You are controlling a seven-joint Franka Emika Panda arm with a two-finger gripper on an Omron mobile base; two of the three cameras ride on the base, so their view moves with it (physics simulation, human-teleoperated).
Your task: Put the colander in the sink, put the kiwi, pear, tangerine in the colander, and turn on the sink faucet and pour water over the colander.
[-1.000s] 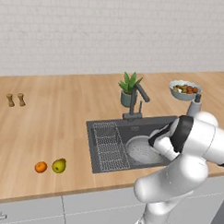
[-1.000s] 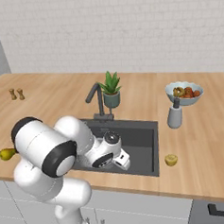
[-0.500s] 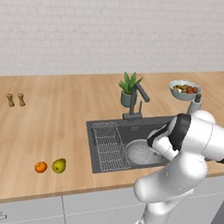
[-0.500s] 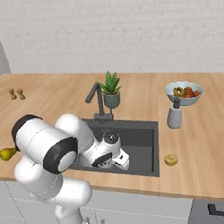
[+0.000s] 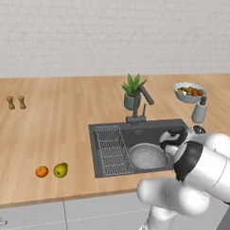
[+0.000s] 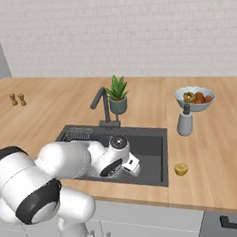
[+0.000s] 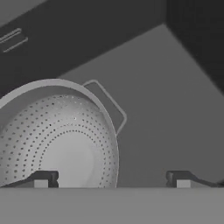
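Note:
The silver colander (image 5: 147, 156) sits upright on the floor of the dark sink (image 5: 135, 128), right of the wire rack (image 5: 112, 149). My gripper (image 7: 112, 180) hangs open just above the colander's (image 7: 57, 140) right rim, one fingertip (image 7: 43, 179) over the bowl and the other (image 7: 181, 179) outside it, holding nothing. A loop handle (image 7: 109, 107) juts from the rim. The tangerine (image 5: 42, 171) and pear (image 5: 60, 170) lie side by side on the counter left of the sink. Right of the sink (image 6: 153, 138), the kiwi (image 6: 181, 169) lies near the counter's front edge. Behind the basin stands the sink faucet (image 5: 141, 102).
A potted plant (image 5: 132, 92) stands behind the faucet. A pale fruit bowl (image 5: 189, 92) and a grey soap dispenser (image 5: 199, 111) are at the back right. Two small shakers (image 5: 16, 102) stand far left. My arm (image 6: 73, 158) reaches over the sink's front edge.
The jaws have opened wide and let go of the colander's rim. The colander stays on the sink floor, and the hand has barely shifted.

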